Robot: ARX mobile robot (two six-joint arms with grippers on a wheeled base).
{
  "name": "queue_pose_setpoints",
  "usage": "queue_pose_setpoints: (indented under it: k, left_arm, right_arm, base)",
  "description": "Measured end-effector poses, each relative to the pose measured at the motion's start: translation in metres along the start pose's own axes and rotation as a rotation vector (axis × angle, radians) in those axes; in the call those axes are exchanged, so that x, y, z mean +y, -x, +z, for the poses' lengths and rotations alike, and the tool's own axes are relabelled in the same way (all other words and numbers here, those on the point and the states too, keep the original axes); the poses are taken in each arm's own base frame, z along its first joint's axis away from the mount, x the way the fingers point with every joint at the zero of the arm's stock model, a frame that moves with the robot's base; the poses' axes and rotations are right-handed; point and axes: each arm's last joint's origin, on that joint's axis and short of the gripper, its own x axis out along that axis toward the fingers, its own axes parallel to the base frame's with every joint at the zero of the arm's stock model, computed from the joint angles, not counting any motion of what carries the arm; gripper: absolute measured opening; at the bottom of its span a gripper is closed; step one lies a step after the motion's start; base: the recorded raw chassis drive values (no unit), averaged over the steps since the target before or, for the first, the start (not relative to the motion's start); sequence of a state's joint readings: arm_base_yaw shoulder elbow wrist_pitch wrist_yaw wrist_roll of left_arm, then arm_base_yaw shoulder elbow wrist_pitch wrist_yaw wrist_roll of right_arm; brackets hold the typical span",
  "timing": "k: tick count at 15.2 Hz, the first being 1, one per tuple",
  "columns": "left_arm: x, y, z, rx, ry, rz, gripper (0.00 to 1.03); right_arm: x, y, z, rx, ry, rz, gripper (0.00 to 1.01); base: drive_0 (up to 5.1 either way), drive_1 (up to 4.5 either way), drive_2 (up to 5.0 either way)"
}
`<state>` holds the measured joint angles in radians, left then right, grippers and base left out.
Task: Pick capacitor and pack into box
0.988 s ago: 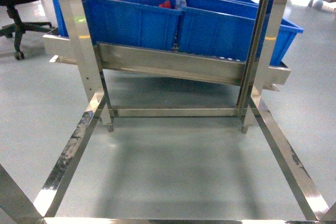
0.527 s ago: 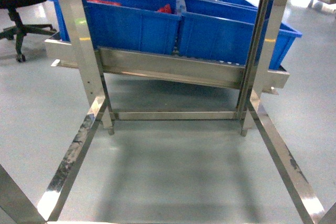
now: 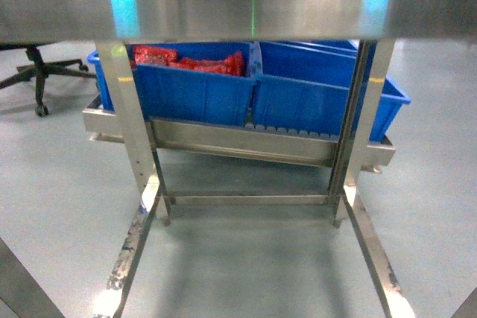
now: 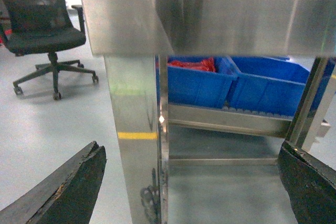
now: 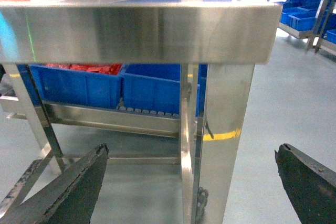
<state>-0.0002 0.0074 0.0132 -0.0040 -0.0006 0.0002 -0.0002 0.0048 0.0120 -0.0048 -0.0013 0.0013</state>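
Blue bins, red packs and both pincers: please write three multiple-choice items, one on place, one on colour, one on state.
1. Where do the red packs lie?
A. in the left blue bin
B. on the floor
C. on the chair

2. What colour is the stripe on the steel leg?
A. green
B. yellow
C. white

3. How do the left pincer and right pincer stand?
A. both shut
B. one holds a pack
C. both open, empty

Answers: 1 A, head view shows them inside. 2 B, a yellow band crosses it. 3 C, fingers stand wide apart.
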Motion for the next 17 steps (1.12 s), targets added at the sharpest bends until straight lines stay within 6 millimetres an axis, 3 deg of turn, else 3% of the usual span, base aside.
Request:
queue_pose_setpoints:
  k: [17]
  left_arm:
    - [0.0000, 0.0000, -0.0002, 0.003, 0.000, -0.001, 0.98]
  right_arm:
    - [0.0000, 0.0000, 0.0000, 0.000, -0.001, -0.001, 0.98]
  base:
    - [0.0, 0.00, 0.0]
